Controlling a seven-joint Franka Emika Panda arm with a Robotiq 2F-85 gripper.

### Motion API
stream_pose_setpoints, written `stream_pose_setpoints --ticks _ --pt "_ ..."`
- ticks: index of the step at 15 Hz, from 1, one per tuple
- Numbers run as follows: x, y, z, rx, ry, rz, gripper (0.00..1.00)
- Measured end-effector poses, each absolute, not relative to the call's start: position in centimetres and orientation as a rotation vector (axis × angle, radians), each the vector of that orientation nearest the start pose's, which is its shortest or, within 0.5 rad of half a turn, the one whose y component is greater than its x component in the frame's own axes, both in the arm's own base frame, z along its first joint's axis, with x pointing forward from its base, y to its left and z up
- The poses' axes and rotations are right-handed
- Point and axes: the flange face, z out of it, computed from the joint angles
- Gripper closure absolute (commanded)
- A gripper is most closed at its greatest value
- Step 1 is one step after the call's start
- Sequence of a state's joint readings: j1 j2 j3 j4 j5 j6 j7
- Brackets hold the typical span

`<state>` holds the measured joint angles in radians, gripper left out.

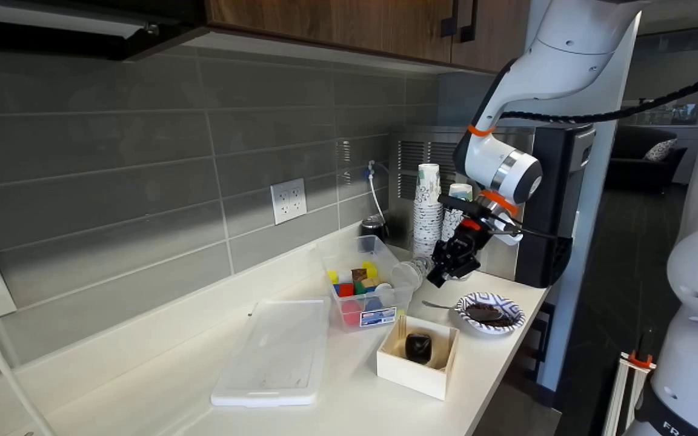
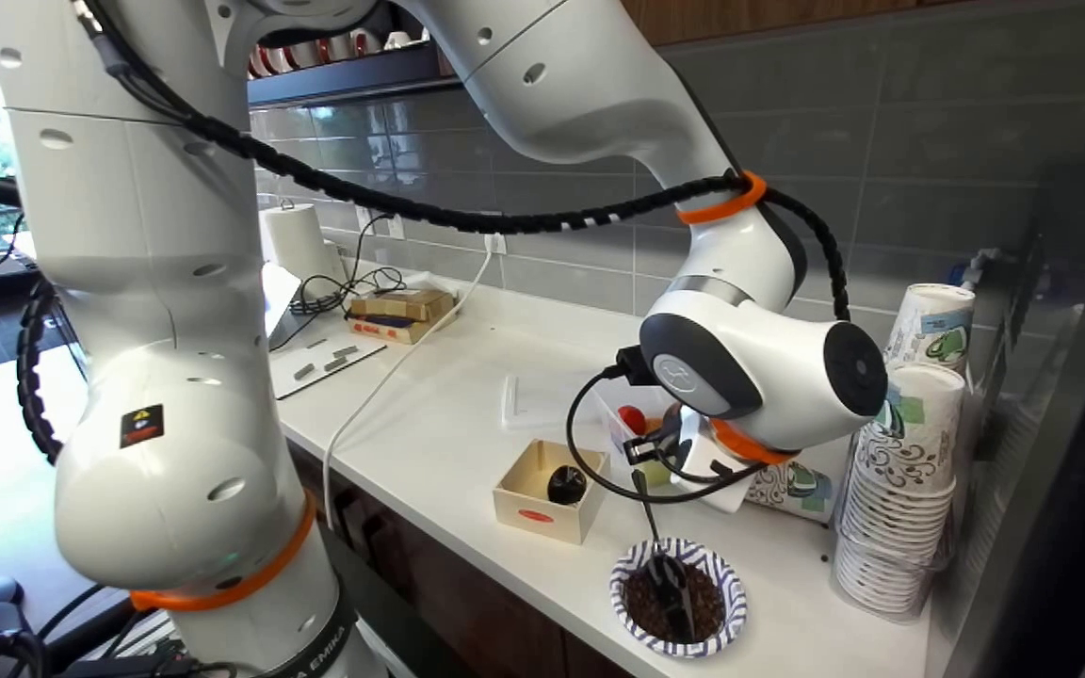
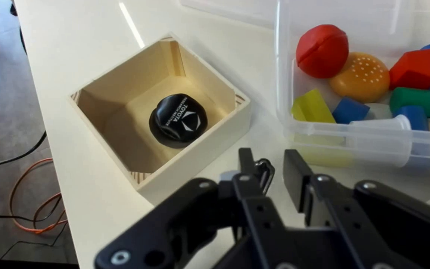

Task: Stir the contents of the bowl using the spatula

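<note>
Blue-and-white zigzags run round the rim of the bowl (image 2: 736,603), which stands on the pale counter (image 2: 787,617) close to its edge in both exterior views, with dark brown, crumbly contents (image 2: 641,605) inside. A dark spatula (image 2: 665,570) rests with its blade on those contents, its slim handle reaching out over the rim. Above the end of that handle hangs the gripper (image 3: 269,164), its two fingers (image 3: 293,175) standing apart with a moderate gap and nothing pinched between them. In the wrist view the looped tip of the handle shows partly behind one finger; in an exterior view a strip of counter is visible between handle and fingertips. Near the bowl sits a square pale-wood box (image 3: 200,155) holding a rounded black object (image 3: 179,119), lettered in white with Toyota Research Institute. Just beside the box is a clear plastic tub (image 3: 281,86) of coloured pieces, among them a red ball (image 3: 323,50), an orange-brown bun (image 3: 360,76) dotted with white, and a green piece (image 3: 424,102). A flat white lid (image 1: 276,357) lies next to the tub, and tall stacks of paper cups (image 1: 426,224) stand by a metal-sided machine (image 1: 401,221).
</note>
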<state>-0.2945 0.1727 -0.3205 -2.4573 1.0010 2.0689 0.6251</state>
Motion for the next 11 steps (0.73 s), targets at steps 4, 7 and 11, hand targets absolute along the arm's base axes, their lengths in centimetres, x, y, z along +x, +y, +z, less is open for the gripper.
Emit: stream_pose_setpoints --ticks 4,7,11 --pt "38.05 -21.8 21.25 -1.332 2.046 0.581 0.1" --pt "38.25 -21.8 21.59 -1.348 2.05 0.556 0.0" --pt "38.35 -21.64 21.91 -1.358 2.05 0.539 0.0"
